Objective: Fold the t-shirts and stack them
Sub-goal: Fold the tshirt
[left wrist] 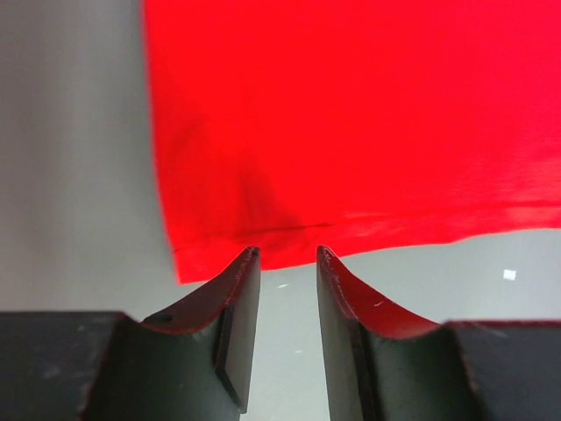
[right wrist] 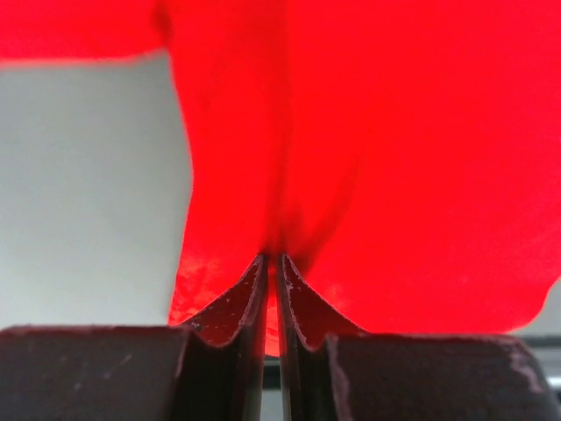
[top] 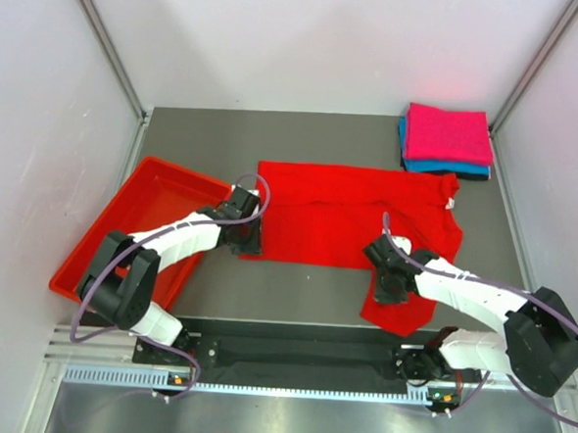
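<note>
The red t-shirt lies flat, one corner just ahead of the left gripper, a fold pinched by the right gripper. Far beyond, the pink t-shirt sits folded on the teal t-shirt.

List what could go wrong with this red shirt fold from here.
1. The right fingers are shut on only a thin pinch of the red t-shirt near its edge. Lifting could pull it free.
2. The left fingers stand open at the hem, not yet gripping. Closing there may miss, leaving a lopsided one-handed drag.
3. The shirt's far corner lies close to the folded stack, so a drag could disturb it.
</note>
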Controlling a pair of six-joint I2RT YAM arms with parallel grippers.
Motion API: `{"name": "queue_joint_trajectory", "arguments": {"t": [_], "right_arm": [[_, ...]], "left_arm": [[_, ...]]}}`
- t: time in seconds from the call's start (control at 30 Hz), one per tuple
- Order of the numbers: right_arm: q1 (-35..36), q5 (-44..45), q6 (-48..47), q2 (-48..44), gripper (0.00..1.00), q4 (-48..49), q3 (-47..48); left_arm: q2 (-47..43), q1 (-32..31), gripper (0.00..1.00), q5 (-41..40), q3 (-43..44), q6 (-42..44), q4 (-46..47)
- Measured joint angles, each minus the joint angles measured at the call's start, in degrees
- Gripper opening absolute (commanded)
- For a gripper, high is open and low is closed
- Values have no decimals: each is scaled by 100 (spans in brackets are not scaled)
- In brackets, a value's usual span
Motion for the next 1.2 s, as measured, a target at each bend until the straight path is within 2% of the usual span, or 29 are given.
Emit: {"name": "queue_joint_trajectory", "arguments": {"t": [0.2,0.4,0.6,0.67,0.83,0.97,1.1,1.2], "right_arm": [[442,107,372,-199,11,-551,-46],[748,61,645,-616,16,-1113,-13],[570,363,778,-1169,30,-1797,868],[76,402,463,-1176,34,-1694,1351],[-2999,208,-566,-496,37,-1202,2164],[-4627,-120,-1161,225,38,-728,2463],[-5543,-590,-1473,953,36,-402,2485],[-5713,-817,-1541,1333,36,-210,2481]], "left_arm": [[-31,-2,36,-463,-216,0,-144],[-575,-31,35,-680,-442,2,-564],[-984,-35,43,-715,-72,74,-1012],[-951,24,43,-509,232,98,-979],[-319,437,43,439,1478,249,-894],[444,782,43,892,2531,404,-800],[796,1117,43,1250,2949,466,-787],[918,1272,43,1394,3062,492,-769]]}}
